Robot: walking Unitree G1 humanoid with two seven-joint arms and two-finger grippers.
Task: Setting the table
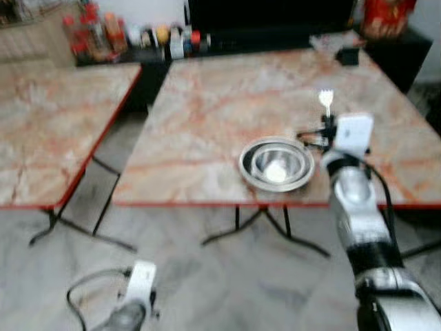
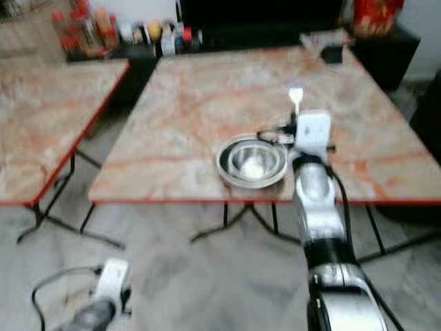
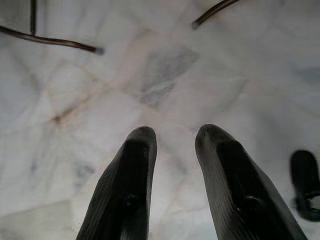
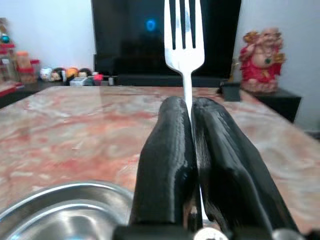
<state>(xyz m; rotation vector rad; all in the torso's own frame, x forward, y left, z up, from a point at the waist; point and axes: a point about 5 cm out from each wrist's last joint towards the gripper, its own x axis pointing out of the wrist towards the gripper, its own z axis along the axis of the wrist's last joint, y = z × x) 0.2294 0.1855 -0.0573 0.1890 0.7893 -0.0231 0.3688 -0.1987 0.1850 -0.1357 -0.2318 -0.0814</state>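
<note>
We see right gripper (image 4: 192, 107) clamped on fork (image 4: 184, 35), mid-frame beside bowl (image 1: 276, 163) | table (image 1: 207, 103) red-edged, near rim | left gripper (image 3: 175, 137) fingers apart over marble floor (image 3: 165, 75), lower left

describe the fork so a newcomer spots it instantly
Start at the big marble-patterned table and find the steel bowl near its front edge. Just right of the bowl, the right gripper is raised above the tabletop. The fork is the silver piece pinched between its black fingers, tines up.

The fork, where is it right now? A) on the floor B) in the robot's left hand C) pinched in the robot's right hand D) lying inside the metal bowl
C: the fork sticks up from between the closed black fingers of the right hand, beside the metal bowl.
</note>
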